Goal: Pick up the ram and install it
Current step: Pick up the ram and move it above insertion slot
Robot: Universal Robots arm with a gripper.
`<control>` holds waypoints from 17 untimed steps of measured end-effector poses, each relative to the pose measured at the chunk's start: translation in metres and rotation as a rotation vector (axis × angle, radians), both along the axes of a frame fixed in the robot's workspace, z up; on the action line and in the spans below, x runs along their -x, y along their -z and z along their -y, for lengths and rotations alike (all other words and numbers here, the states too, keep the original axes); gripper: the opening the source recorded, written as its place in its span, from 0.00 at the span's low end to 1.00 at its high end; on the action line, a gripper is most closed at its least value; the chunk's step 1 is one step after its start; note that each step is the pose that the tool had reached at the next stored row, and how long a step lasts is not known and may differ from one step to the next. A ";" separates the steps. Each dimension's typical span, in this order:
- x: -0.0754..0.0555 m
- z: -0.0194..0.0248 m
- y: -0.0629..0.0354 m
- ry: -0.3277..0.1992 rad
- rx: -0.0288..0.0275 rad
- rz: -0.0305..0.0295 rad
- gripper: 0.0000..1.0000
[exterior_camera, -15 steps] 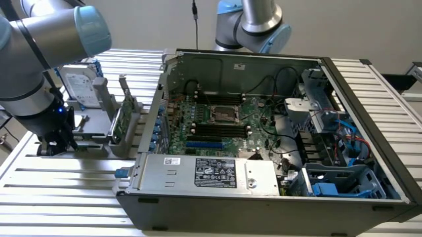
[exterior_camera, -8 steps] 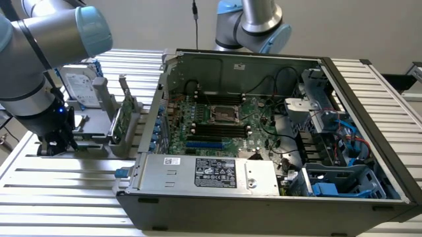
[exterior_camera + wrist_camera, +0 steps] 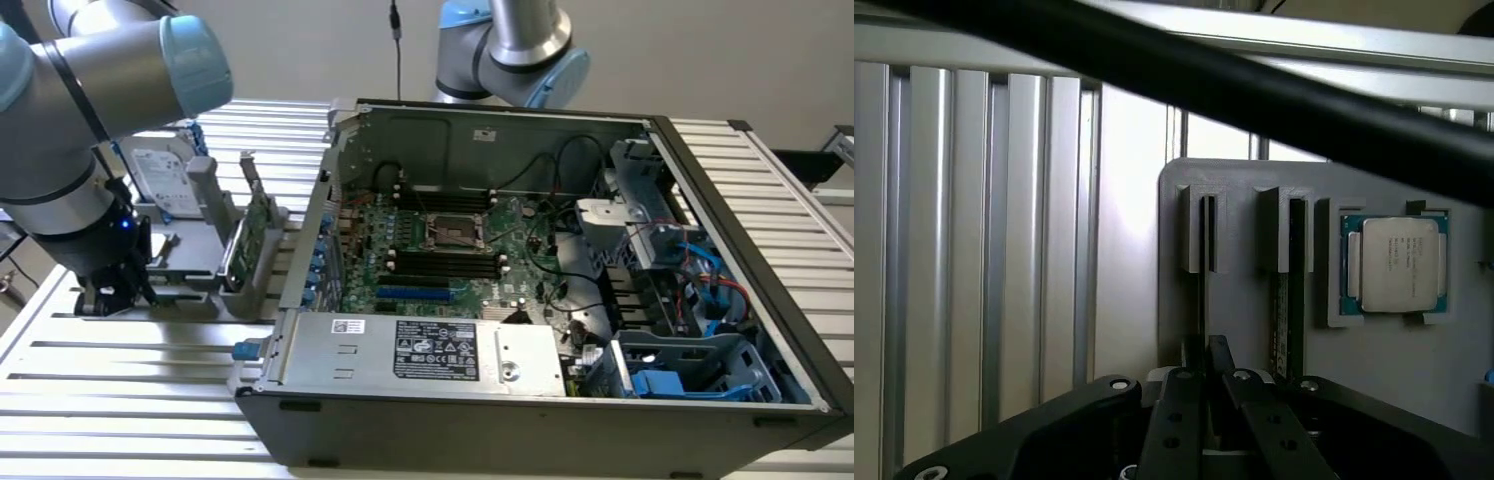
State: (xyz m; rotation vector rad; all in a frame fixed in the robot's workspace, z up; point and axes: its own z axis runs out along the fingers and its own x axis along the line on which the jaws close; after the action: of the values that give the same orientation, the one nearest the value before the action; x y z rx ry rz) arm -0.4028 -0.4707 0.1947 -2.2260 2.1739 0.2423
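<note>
The ram [image 3: 246,240] is a thin green board standing on edge in a slotted grey holder [image 3: 180,265] on the table, at the exterior view's left of the open computer case. My gripper [image 3: 107,298] hangs low at the holder's left end, closed on that green board. In the wrist view the gripper [image 3: 1216,375] has its black fingers [image 3: 1176,400] drawn together, in line with one narrow holder slot [image 3: 1204,235]. Another ram [image 3: 1284,320] stick sits edge-on in the neighbouring slot. I see the ram's thin edge between the fingers.
The open case [image 3: 534,420] holds the motherboard [image 3: 441,215] with its black slots [image 3: 441,262]. A silver processor chip [image 3: 1394,262] rests in the holder [image 3: 1244,320]. A hard drive [image 3: 160,180] stands behind the holder. A second arm [image 3: 514,50] is at the back. A black cable [image 3: 1254,90] crosses the wrist view.
</note>
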 end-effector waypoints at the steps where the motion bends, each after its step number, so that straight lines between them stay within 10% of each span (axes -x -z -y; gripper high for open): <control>1: 0.000 0.0000 -0.0002 0.001 0.0013 -0.0011 0.14; 17: -0.005 0.0000 -0.0009 0.004 0.0121 -0.0046 0.14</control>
State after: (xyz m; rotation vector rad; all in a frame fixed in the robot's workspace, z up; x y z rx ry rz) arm -0.3981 -0.4707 0.1956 -2.2292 2.1880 0.2350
